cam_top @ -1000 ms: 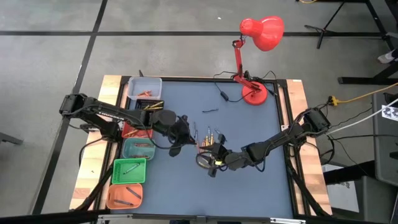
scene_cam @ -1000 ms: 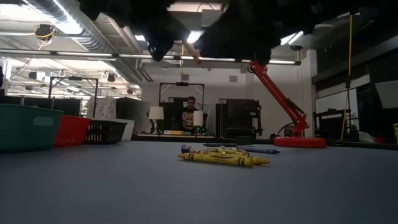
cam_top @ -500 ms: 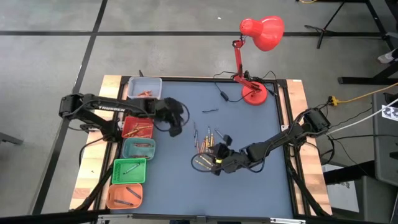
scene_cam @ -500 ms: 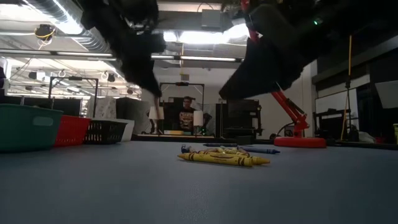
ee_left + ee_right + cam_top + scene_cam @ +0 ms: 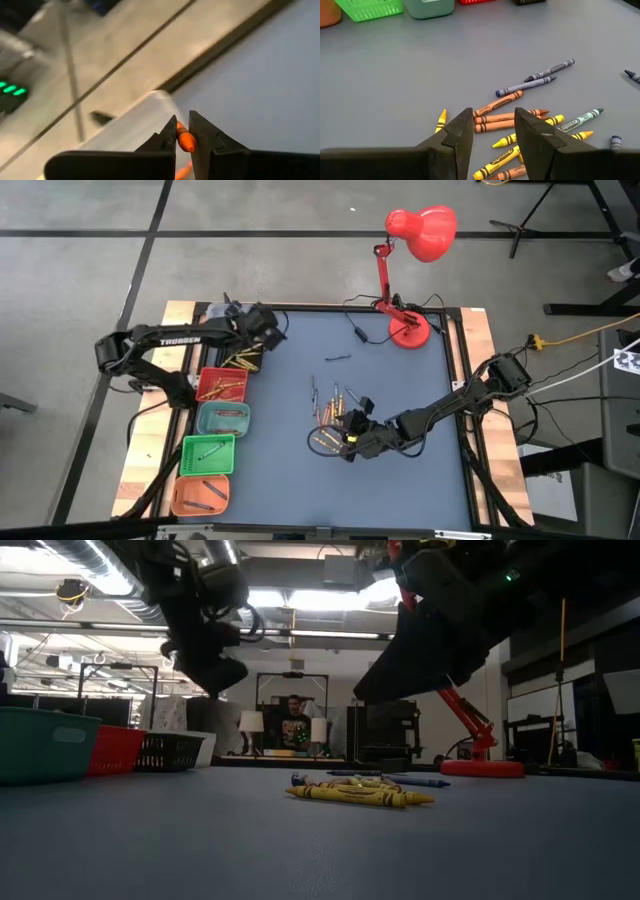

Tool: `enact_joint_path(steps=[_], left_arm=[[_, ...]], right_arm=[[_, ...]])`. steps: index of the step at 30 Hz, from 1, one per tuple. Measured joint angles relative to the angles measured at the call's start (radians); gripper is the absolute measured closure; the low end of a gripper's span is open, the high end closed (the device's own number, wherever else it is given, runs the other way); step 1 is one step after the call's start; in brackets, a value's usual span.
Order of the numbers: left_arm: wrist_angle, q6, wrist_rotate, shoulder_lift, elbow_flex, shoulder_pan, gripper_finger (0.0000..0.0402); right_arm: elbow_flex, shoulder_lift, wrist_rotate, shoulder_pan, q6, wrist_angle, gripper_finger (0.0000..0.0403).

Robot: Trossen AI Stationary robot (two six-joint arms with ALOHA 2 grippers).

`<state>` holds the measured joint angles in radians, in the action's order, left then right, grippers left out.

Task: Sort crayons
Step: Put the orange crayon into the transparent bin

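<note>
Nearest the front edge of the table, the column of small bins is standing at the left: an orange bin (image 5: 200, 495), a green bin (image 5: 208, 454), a teal bin (image 5: 224, 418) and a red bin (image 5: 222, 385), each already holding at least one stick.

Toward the middle, the right gripper (image 5: 345, 442) is hovering low over the loose crayons (image 5: 332, 412), its jaws standing part open and holding nothing. In the right wrist view the pile (image 5: 520, 127) is lying just ahead of the fingertips (image 5: 461, 125): orange, yellow, blue-grey and green sticks, some touching, some crossing.

Farther back, the left gripper (image 5: 262, 323) is reaching over the far left corner, above the pale grey bin (image 5: 222, 320). Its jaws are standing narrow, pinching an orange crayon (image 5: 185, 141) near one end, with the bin's pale wall (image 5: 145, 117) directly beyond. A red desk lamp (image 5: 415, 240) is standing at the far right corner; in the low view a person (image 5: 293, 725) is sitting well behind the table.

Step in hand, as judged: dropping the orange crayon into the grey bin. To do it well, the gripper should be centred over the bin's interior and lowered close to the rim before opening, so that the stick falls inside rather than bouncing off the wall. The right gripper should be singling out one crayon lying apart from its neighbours.
</note>
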<state>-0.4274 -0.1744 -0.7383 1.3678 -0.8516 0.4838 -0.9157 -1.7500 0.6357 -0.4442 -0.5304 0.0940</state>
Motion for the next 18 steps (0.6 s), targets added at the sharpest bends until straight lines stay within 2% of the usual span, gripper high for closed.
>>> enact_joint_path(steps=[6,13,18], left_arm=[[-0.068,-0.002,-0.028,0.000,0.000,0.122,0.0388],[-0.089,-0.002,0.032,0.000,0.000,0.206,0.0385],[-0.088,-0.007,0.074,0.000,0.000,0.236,0.0358]], right_arm=[[0.000,0.000,0.000,0.000,0.000,-0.028,0.0260],[0.000,0.000,0.004,0.000,0.000,-0.051,0.0260],[0.000,0.000,0.005,0.000,0.000,-0.051,0.0260]])
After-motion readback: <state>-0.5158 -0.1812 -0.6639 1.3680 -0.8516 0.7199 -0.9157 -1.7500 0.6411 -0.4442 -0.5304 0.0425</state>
